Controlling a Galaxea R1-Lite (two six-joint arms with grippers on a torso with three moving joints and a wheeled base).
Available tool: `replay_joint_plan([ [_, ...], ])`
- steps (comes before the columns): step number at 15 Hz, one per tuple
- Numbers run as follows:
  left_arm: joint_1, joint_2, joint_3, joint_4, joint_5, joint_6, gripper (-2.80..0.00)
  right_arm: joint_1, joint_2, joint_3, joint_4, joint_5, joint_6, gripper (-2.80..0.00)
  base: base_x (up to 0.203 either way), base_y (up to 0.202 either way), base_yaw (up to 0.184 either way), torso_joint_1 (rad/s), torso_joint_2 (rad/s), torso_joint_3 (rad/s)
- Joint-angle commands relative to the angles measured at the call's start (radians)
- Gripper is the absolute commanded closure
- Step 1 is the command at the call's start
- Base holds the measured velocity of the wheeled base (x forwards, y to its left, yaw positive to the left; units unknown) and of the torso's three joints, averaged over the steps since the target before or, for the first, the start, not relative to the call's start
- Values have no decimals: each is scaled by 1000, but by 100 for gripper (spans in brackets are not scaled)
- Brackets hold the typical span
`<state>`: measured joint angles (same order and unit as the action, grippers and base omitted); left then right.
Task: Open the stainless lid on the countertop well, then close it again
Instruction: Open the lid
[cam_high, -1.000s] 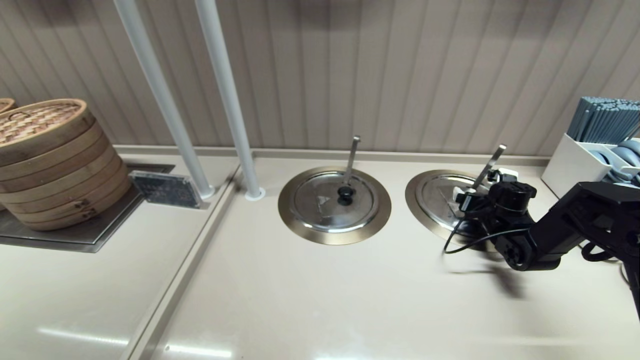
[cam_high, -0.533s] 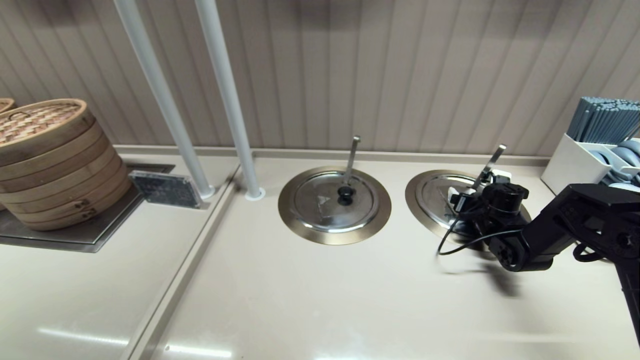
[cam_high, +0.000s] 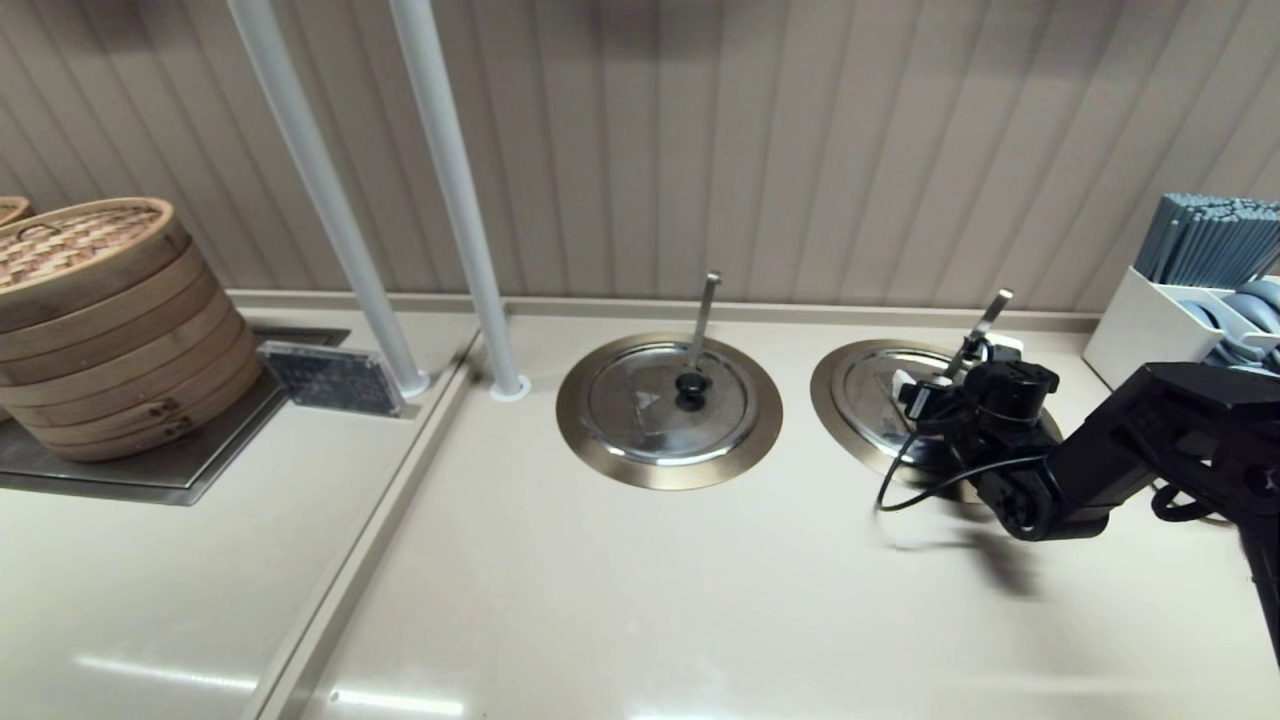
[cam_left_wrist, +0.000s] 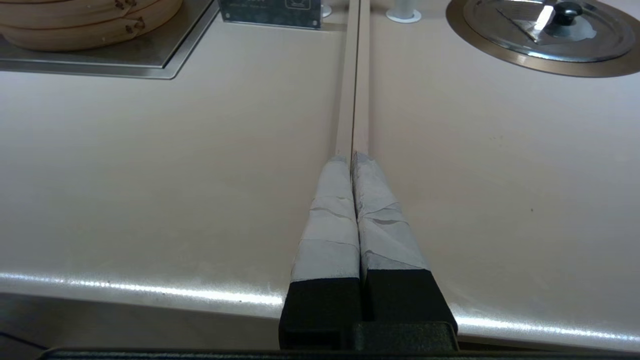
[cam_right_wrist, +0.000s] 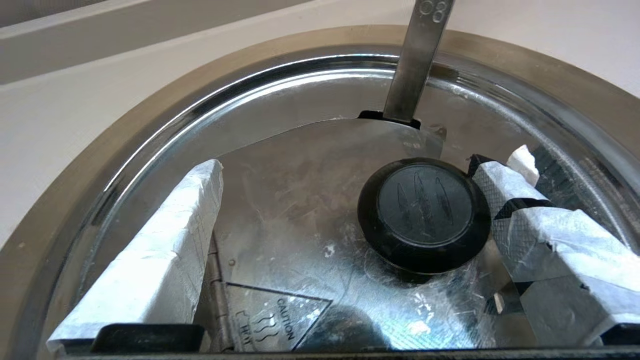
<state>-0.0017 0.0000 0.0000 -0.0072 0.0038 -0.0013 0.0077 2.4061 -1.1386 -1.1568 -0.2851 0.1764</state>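
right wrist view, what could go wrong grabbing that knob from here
The right tool is open around the black knob of the stainless lid, but off-centre: one finger nearly touches it, the other stands far off. Closing may push the knob sideways or grip it weakly. The ladle handle rises just beyond and could get bumped on lifting.

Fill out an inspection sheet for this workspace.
Surface: beige countertop, glossy.
Job's things: round shiny stainless lid shut on brass-rimmed countertop well; leaning ladle handle.
Clutter: twin lidded well, bamboo steamer stack, white utensil holder.
Grippers: right gripper open, jaws either side of the black knob; left gripper shut, parked.
Cables: black loop at right wrist.
Surroundings: ribbed wall, two white poles.
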Motion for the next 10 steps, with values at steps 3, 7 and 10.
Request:
replay_joint_plan([
  [3, 0, 0, 0, 0, 1, 0, 0, 14, -33, 16, -8, -3, 5, -280, 0, 0, 0, 0, 0, 0],
  [7, 0, 0, 0, 0, 1, 0, 0, 18, -48, 26, -9, -3, 5, -280, 0, 0, 0, 0, 0, 0],
  [10, 0, 0, 0, 0, 1, 0, 0, 31, -64, 34, -12, -5, 11, -280, 0, 0, 0, 0, 0, 0],
])
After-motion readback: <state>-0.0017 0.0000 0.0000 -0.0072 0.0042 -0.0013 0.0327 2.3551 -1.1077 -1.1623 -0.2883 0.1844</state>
